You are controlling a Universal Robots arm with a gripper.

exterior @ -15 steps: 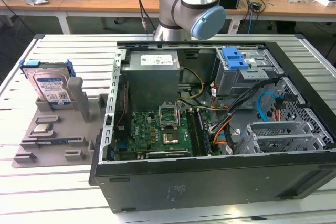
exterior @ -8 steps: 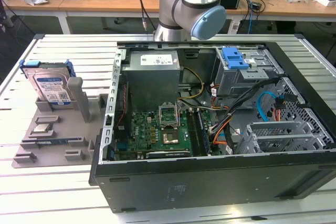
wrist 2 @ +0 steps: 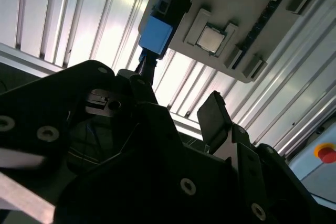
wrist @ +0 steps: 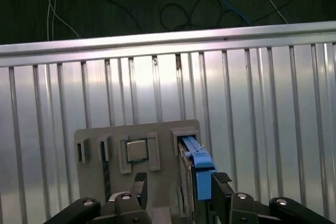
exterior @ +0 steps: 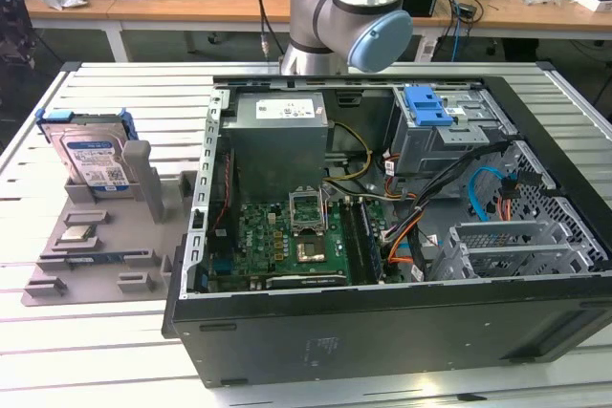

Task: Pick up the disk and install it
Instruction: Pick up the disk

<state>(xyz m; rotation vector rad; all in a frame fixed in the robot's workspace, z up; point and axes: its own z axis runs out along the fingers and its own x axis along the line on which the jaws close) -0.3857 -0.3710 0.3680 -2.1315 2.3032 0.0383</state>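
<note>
pick-up stage: gripper (wrist: 180, 182), spread and empty, over the upright disk (wrist: 199, 166) in its grey holder (wrist: 97, 135); a grasp likely calls for centring.

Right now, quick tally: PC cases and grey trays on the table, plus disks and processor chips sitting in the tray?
PC case: 1, open
grey tray: 1
disk: 1, standing on edge in the tray
processor chip: 1, lying flat in the tray
Total: 4
</note>
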